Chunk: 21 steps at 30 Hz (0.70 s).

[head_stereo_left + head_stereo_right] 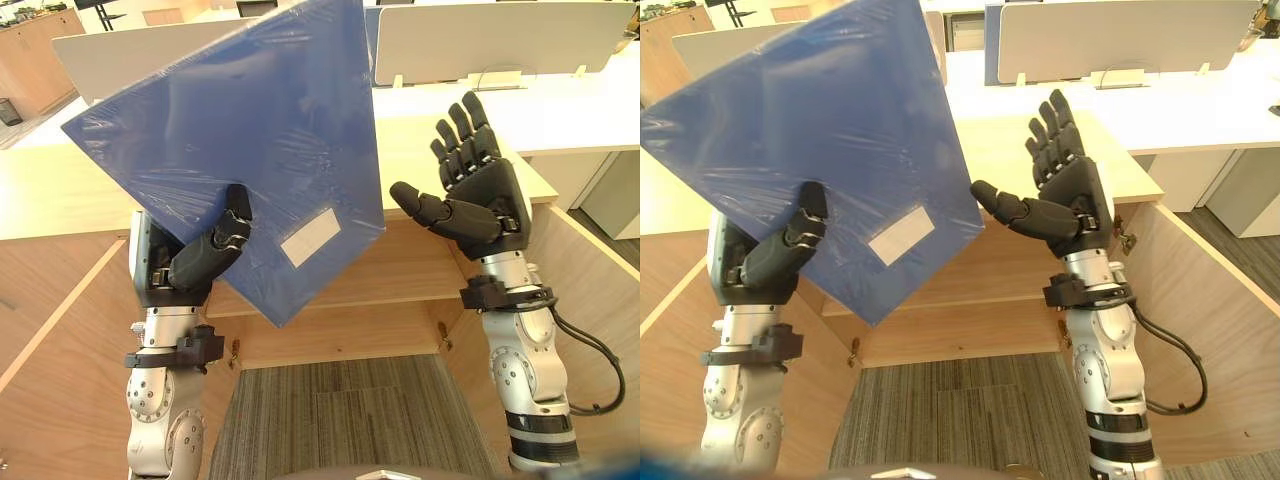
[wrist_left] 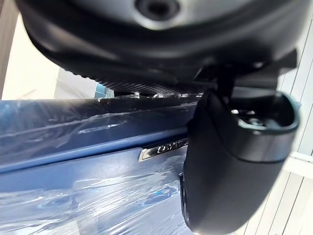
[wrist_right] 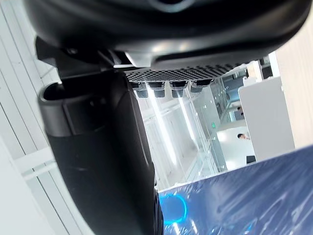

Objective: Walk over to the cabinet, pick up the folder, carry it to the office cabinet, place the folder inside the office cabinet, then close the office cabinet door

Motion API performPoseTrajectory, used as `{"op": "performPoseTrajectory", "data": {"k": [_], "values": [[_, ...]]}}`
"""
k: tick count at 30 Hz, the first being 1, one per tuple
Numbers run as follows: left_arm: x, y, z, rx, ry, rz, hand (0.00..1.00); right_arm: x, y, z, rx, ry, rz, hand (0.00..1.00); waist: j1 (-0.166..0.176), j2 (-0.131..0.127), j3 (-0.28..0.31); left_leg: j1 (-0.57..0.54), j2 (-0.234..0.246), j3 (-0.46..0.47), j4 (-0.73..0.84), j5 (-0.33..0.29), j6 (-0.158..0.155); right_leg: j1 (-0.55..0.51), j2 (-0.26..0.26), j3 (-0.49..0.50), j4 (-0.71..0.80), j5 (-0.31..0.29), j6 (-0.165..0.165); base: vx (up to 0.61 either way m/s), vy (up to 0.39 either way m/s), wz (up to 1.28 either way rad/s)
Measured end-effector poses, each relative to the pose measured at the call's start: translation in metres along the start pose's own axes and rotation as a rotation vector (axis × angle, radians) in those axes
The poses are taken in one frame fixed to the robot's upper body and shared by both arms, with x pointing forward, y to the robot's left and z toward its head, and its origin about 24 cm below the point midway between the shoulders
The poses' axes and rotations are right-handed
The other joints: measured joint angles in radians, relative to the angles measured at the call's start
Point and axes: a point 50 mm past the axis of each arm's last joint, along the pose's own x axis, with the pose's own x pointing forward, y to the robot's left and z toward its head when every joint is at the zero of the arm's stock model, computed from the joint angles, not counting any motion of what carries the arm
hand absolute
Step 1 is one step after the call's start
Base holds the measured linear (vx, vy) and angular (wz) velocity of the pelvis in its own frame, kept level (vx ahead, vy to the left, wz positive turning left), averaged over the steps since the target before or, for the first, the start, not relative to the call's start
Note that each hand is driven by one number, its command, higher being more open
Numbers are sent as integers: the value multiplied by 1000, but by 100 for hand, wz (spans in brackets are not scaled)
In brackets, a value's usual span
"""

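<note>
Blue plastic-wrapped folder [image 1: 250,130] held up tilted on one corner, above the front edge of the wooden cabinet top [image 1: 60,190], its lower corner in front of the open cabinet's inner shelf [image 1: 400,270]; white desks [image 1: 560,110] with divider screens [image 1: 490,40] behind. Left hand [image 1: 205,255] grips the folder near its lower left edge, thumb clamped on the front face, fingers behind it. Right hand [image 1: 485,205] empty and spread wide, fingers straight up, thumb just beside the folder's right edge, contact unclear; small white label [image 1: 310,237] near the folder's lower corner.
</note>
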Motion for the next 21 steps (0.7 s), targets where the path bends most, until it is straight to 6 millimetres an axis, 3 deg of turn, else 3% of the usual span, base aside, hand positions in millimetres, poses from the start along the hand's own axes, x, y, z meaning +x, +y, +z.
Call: {"op": "performPoseTrajectory", "data": {"k": [6,15,21], "values": [[7,-10,-5,70,15,-71,0,9,8,-10,60,81,157,100,1,-3,-1,2,-1,-1,-3,2,2,2,0,-2,1,0,0,0,0,0],[22,-18,4,104,-1,-312,0,26,-2,-12,-13,165,247,100,-1,-8,-8,12,0,0,-8,3,2,15,2,-2,-10,5,0,0,0,0],[40,-4,10,138,39,-436,0,27,-4,-25,-89,333,410,100,-2,-14,-28,12,2,4,-8,7,2,24,6,0,-34,24,-2,0,0,0]]}}
